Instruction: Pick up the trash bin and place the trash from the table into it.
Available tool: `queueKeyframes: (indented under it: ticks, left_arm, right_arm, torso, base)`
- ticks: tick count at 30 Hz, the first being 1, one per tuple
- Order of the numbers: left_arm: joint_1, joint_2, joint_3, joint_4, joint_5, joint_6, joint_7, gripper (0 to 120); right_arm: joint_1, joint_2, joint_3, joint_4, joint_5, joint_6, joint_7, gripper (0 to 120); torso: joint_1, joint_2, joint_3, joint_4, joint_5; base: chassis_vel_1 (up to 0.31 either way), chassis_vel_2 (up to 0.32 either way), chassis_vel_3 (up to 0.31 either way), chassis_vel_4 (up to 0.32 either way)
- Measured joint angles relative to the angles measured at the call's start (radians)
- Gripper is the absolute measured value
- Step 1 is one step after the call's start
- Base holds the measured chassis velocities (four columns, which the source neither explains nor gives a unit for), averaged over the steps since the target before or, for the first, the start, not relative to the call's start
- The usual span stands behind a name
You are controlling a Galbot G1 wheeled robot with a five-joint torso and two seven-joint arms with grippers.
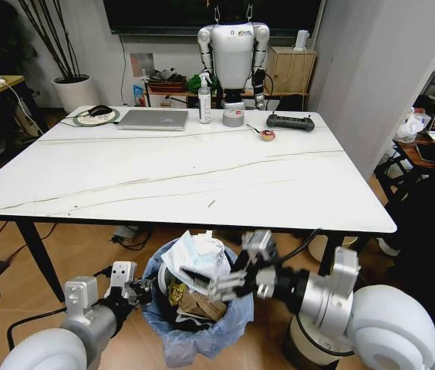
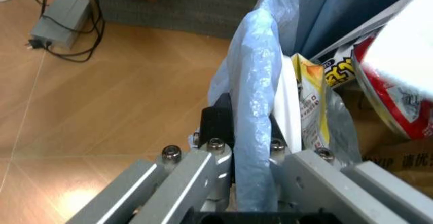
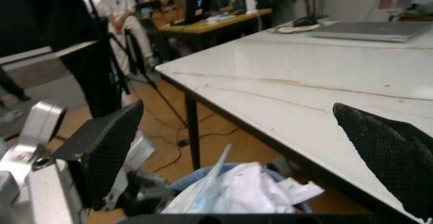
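You've got the bin (image 1: 202,308) held off the floor below the near edge of the surface (image 1: 179,173), just in front of it; left gripper (image 2: 252,148) is clamped on the bin's rim, jaws closed with the blue bag (image 2: 254,97) pinched between them; trash (image 1: 194,262) is piled in the bin: white tissues on top, cardboard and a yellow-and-red wrapper (image 2: 313,107) below; right gripper (image 1: 225,281) sits over the bin mouth, jaws spread wide, nothing held; pads (image 3: 108,148) stand well apart above the tissues (image 3: 237,191); on the far side of the surface you see a laptop (image 1: 153,119), spray bottle (image 1: 204,100), tape roll (image 1: 234,117) and controller (image 1: 290,122).
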Motion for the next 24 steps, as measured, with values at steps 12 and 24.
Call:
queueKeyframes:
  ticks: [12,24]
  left_arm:
    - [0.016,-0.002,0.000,0.000,-0.011,0.000,-0.041,0]
    - [0.024,-0.009,-0.002,0.000,-0.024,0.000,-0.062,0]
  right_arm:
    - [-0.108,0.083,0.133,-0.004,-0.016,0.029,0.049,100]
    - [-0.206,0.214,0.270,-0.007,-0.132,0.001,0.108,100]
  torso:
    - [0.000,0.000,0.000,0.0000,0.0000]
    - [0.000,0.000,0.000,0.0001,0.0000]
  base:
    - [0.000,0.000,0.000,0.000]
    - [0.000,0.000,0.000,0.000]
